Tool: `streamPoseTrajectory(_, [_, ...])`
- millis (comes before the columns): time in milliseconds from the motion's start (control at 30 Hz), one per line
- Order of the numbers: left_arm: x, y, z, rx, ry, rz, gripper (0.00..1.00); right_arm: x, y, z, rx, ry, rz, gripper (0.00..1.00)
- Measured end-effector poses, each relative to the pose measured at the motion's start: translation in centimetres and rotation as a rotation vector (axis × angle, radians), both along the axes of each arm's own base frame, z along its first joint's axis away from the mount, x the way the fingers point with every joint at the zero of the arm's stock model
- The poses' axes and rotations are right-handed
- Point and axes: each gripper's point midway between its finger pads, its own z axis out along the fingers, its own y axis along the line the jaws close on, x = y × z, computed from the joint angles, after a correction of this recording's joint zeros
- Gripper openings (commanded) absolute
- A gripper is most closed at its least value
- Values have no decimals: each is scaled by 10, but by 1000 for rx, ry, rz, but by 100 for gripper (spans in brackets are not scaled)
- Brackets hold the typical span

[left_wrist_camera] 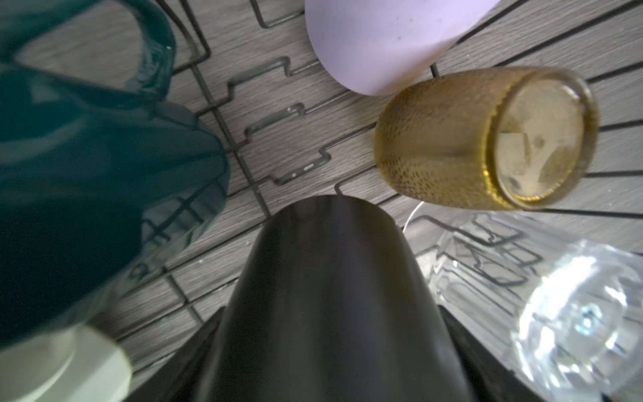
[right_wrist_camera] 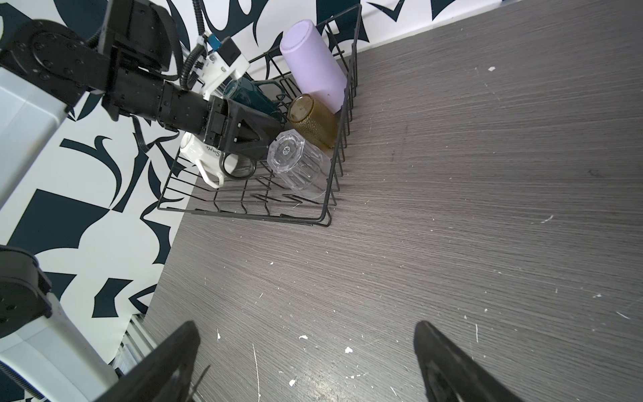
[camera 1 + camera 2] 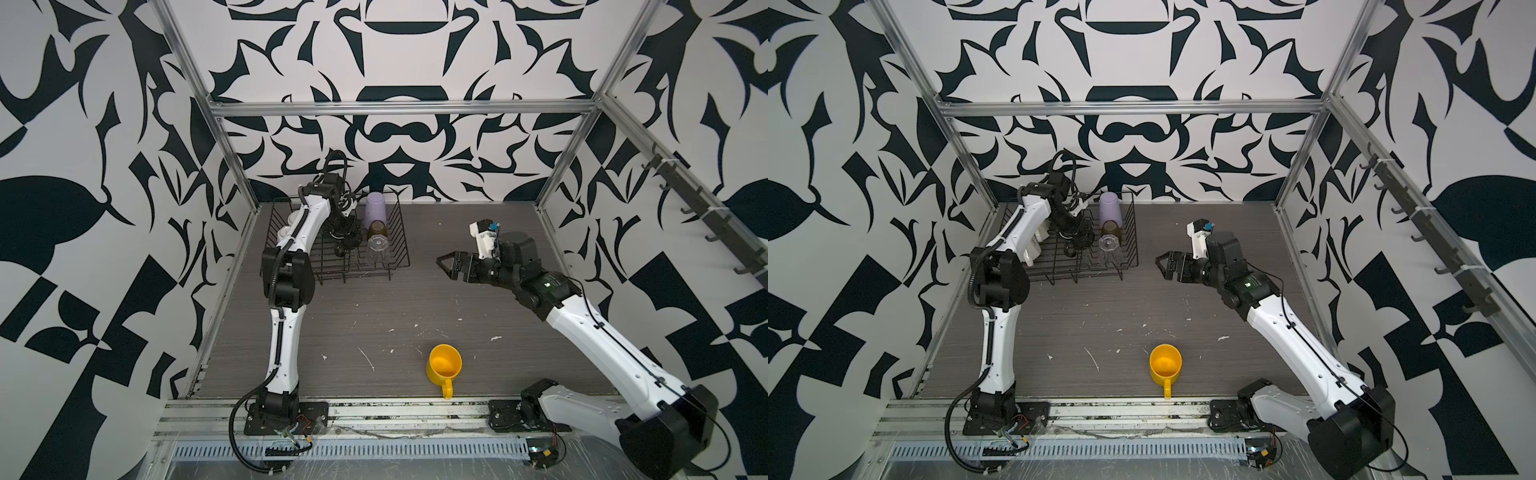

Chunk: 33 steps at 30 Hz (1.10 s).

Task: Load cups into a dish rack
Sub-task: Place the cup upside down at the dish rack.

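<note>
While the left gripper (image 2: 259, 137) reaches down inside it, the rectangular black wire dish rack (image 3: 405, 245) sits at the far left of the dark grey wood-grain tabletop (image 3: 374, 316), close to the patterned back wall.

Contents of rack, row along the side nearest the right arm, far to near, all bottom-up:
- tall lilac plastic tumbler (image 3: 376, 208), in the far corner;
- small olive-brown dimpled glass (image 3: 377, 230), just beside it;
- clear faceted glass (image 3: 377, 249).

Contents of rack, other side:
- glossy teal mug (image 2: 250, 95), lying tilted;
- cream mug with script lettering (image 2: 198, 153), handle outward, partly hidden by the left arm.

Held item: matt black mug (image 1: 330, 296), clamped between the left gripper's jaws over the rack floor, between the teal mug and the clear glass.

Outside rack: yellow plastic mug (image 3: 444, 365), upright near the table's front edge, handle pointing frontward, well apart from everything.

Right gripper (image 3: 446, 264): jaws spread wide, empty, above bare table beside the rack.
</note>
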Motion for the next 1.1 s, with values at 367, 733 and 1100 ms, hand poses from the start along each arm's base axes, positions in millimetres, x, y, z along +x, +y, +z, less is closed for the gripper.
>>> streamPoseTrajectory(367, [4, -4, -18, -11, 31, 16, 44, 0, -1, -2, -1, 2, -2, 98])
streamPoseTrajectory(733, [5, -5, -28, 2, 53, 4, 75, 1, -2, -2, 0, 2, -6, 98])
streamPoseTrajectory(1100, [5, -4, -28, 1, 56, 21, 99, 1, -2, -2, -1, 3, -8, 98])
